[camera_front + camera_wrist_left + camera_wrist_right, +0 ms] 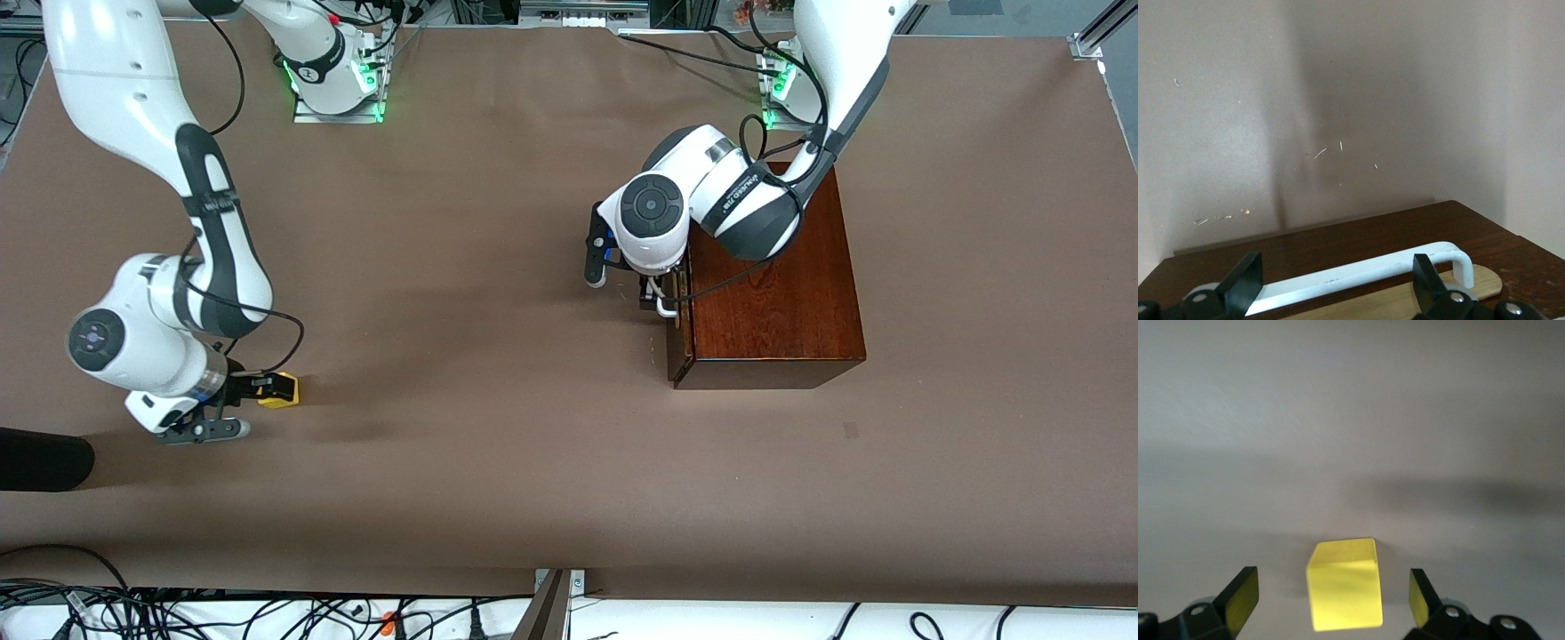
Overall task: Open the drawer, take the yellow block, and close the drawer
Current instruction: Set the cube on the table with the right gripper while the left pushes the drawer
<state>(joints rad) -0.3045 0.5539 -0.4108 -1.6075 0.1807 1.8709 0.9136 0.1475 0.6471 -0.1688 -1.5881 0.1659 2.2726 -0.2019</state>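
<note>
The yellow block (281, 391) sits on the brown table toward the right arm's end. My right gripper (253, 405) is open just over it. In the right wrist view the yellow block (1343, 593) lies between the two fingers of the right gripper (1331, 597), and neither touches it. The dark wooden box (773, 284) stands toward the left arm's end, its drawer (679, 338) nearly flush with it. My left gripper (660, 298) is open at the white handle (1358, 275). The bar runs between the spread fingers of the left gripper (1336, 280). A strip of pale wood (1405, 301) shows beside the bar.
The brown table (498, 356) is bare between the block and the box. A black object (40, 458) pokes in at the table's edge near the right arm. Cables (267, 613) lie along the edge nearest the front camera.
</note>
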